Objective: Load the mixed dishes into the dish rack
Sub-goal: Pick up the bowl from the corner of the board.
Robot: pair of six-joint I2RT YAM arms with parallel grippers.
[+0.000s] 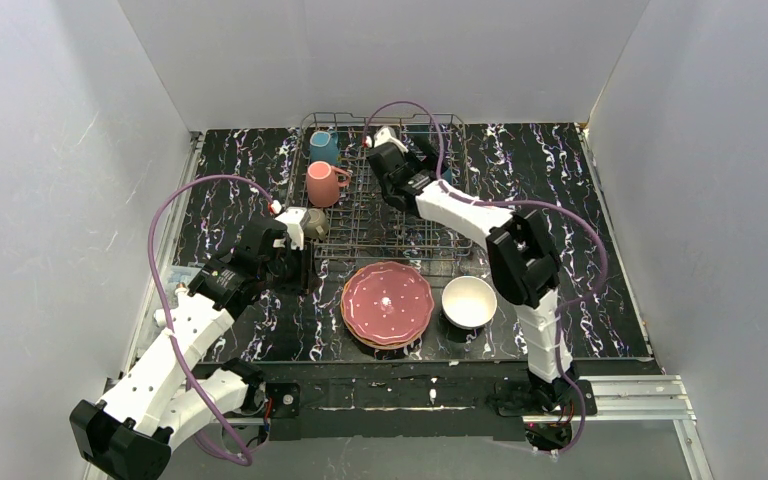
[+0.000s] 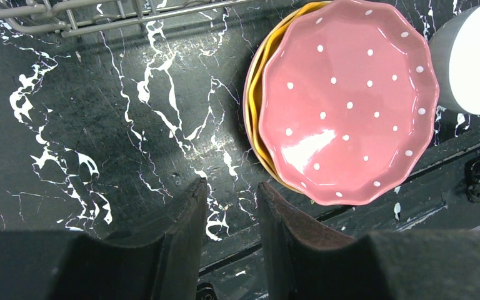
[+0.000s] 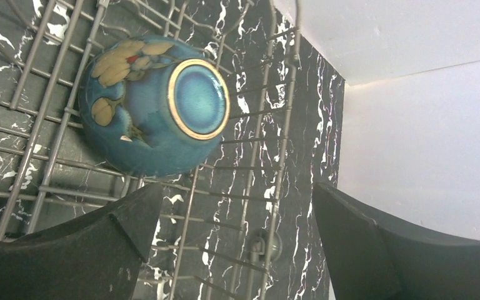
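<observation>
The wire dish rack [image 1: 380, 215] stands at the back middle of the table. A teal mug [image 1: 323, 147] and a pink mug [image 1: 322, 184] sit in its left part. An olive-grey mug [image 1: 314, 222] is at its near left corner. A dark-blue bowl [image 3: 153, 103] lies upside down on the rack wires [image 3: 50, 94]. My right gripper [image 3: 237, 187] is open and empty just past the bowl, over the rack's far right part [image 1: 422, 158]. A pink dotted plate [image 2: 350, 100] lies on an orange plate [image 2: 259, 81]. My left gripper [image 2: 231, 187] is open and empty above the table, left of the plates.
A white bowl [image 1: 468, 301] stands right of the plate stack [image 1: 387, 303], and shows in the left wrist view [image 2: 472, 56]. The black marbled table [image 1: 240, 330] has white walls on three sides. A metal rail runs along its near edge [image 1: 620, 385].
</observation>
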